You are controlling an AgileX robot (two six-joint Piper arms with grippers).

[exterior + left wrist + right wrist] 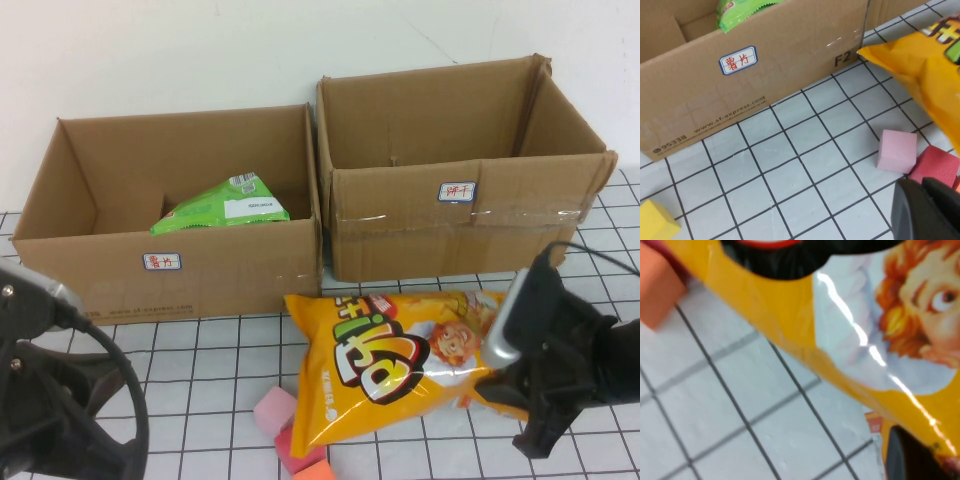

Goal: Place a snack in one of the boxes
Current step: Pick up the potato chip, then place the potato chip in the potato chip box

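Observation:
A big yellow snack bag (395,360) is held just above the checked table in front of the two boxes, its left end over foam blocks. My right gripper (503,383) is shut on the bag's right edge; in the right wrist view the bag (850,335) fills the upper right of the frame, with a dark finger (912,460) under it. The left cardboard box (100,275) holds a green snack bag (222,205). The right cardboard box (400,235) shows nothing inside. My left gripper (926,210) is shut and empty, high over the table near the blocks, away from the bag (925,65).
A pink block (274,410), a red block (298,448) and an orange block (315,472) lie under the bag's left end. A yellow block (655,222) lies near the left box (765,75). Each box carries a small label. The left arm (40,400) sits at front left.

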